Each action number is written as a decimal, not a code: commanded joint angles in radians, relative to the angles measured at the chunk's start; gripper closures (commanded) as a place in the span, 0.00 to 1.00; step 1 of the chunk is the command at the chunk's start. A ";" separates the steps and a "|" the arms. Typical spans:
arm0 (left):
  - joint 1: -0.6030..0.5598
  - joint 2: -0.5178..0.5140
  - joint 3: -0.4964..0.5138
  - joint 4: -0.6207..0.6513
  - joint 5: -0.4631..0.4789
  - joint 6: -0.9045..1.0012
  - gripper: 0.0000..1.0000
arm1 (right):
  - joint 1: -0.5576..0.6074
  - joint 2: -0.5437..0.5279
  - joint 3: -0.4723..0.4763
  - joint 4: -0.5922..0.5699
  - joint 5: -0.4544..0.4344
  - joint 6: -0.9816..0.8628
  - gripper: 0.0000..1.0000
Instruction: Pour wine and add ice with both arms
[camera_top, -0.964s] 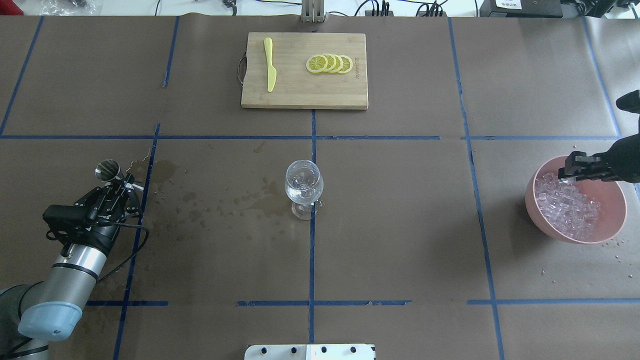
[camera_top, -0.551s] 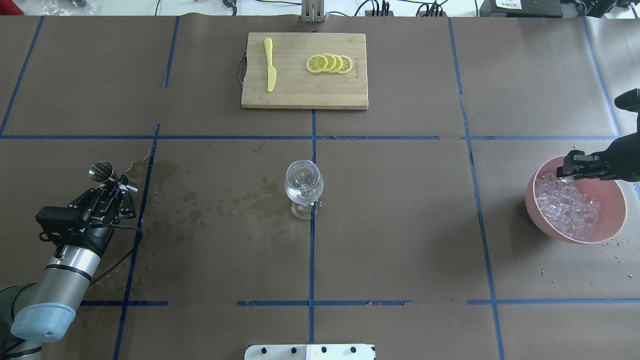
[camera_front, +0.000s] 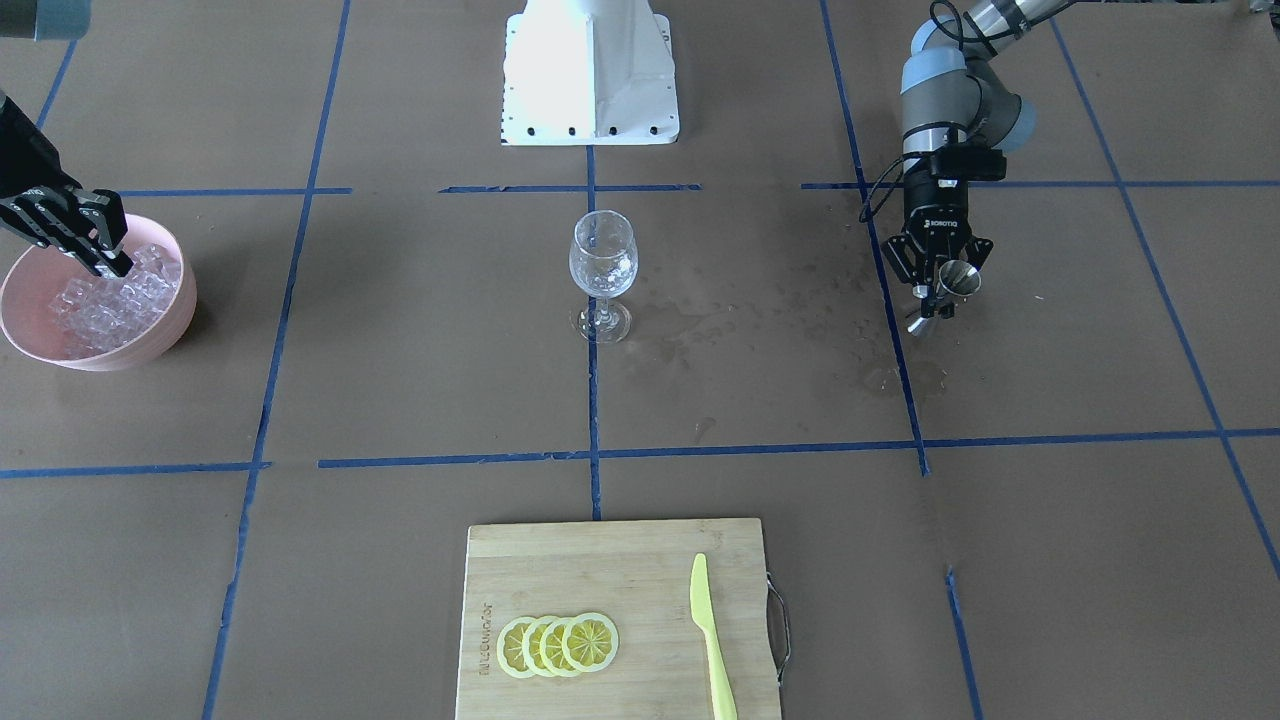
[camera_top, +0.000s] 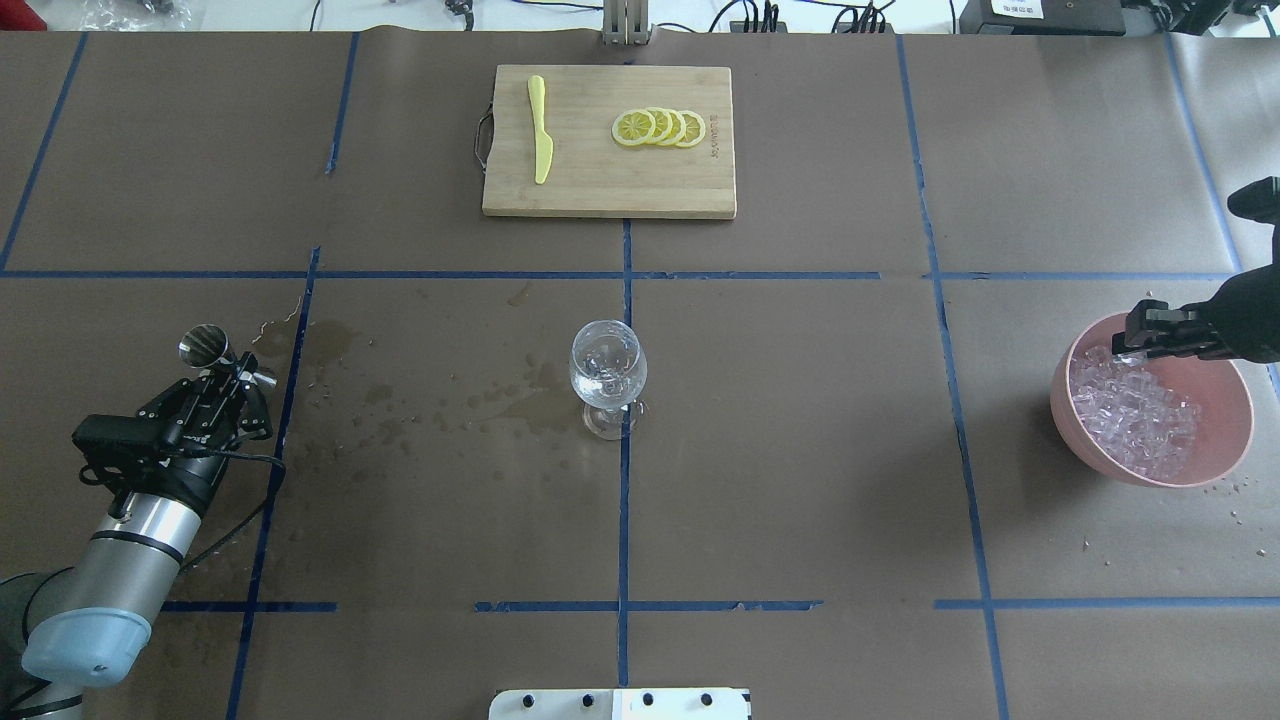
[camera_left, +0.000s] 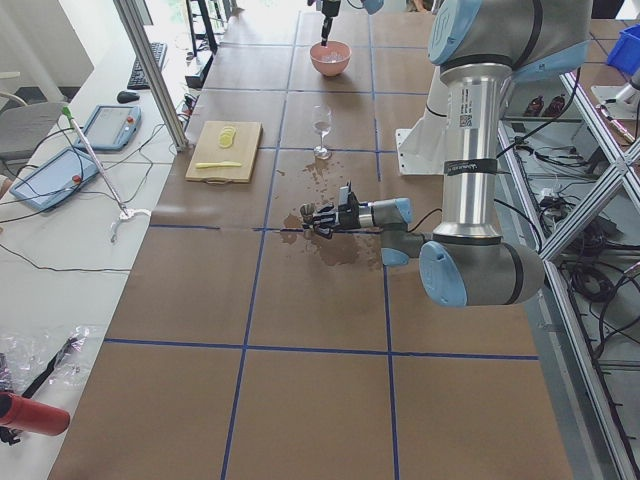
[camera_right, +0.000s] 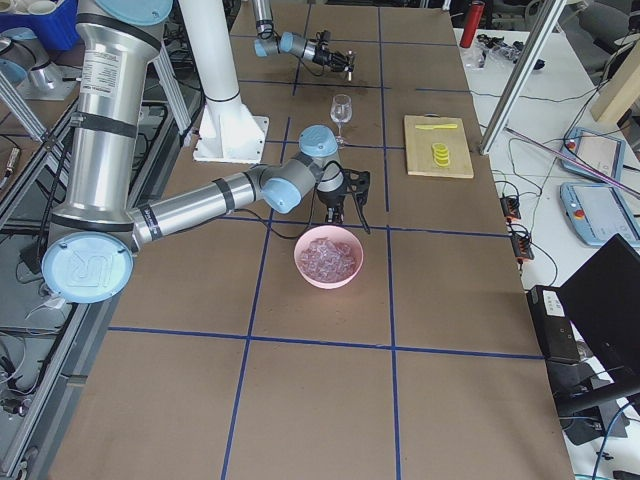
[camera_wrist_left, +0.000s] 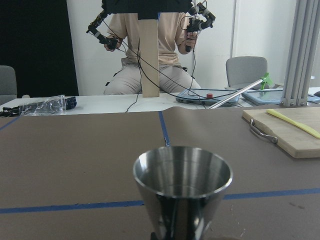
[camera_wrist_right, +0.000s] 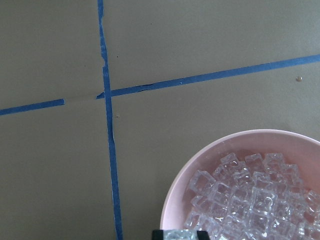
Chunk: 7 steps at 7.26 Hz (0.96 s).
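Note:
My left gripper (camera_top: 240, 375) is shut on a steel double-cone jigger (camera_top: 203, 345), held low over the table's left side. In the left wrist view the jigger's cup (camera_wrist_left: 182, 182) stands upright and shows no dark wine inside. The wine glass (camera_top: 607, 365) stands at the table's centre and looks almost empty. My right gripper (camera_top: 1132, 345) hovers over the far rim of the pink bowl (camera_top: 1060, 400) of ice (camera_top: 1135, 410). In the right wrist view it (camera_wrist_right: 180, 233) pinches one clear cube just above the heap (camera_wrist_right: 250, 200).
Wet stains (camera_top: 440, 395) spread on the brown paper between the jigger and the glass. A bamboo cutting board (camera_top: 608, 190) at the far centre carries lemon slices (camera_top: 660, 127) and a yellow knife (camera_top: 540, 130). The white robot base (camera_front: 590, 70) stands at the near edge.
My left arm has stayed almost still at the left with the jigger. My right gripper has stayed just above the ice heap.

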 joint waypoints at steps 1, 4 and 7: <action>0.002 0.000 0.011 0.001 0.000 0.000 0.84 | 0.001 0.000 0.000 0.000 0.000 0.000 1.00; 0.006 -0.003 0.026 0.001 0.002 0.000 0.67 | -0.001 0.002 -0.002 0.000 -0.002 0.000 1.00; 0.009 -0.006 0.029 0.001 0.002 0.002 0.60 | -0.001 0.002 -0.003 0.000 -0.002 0.000 1.00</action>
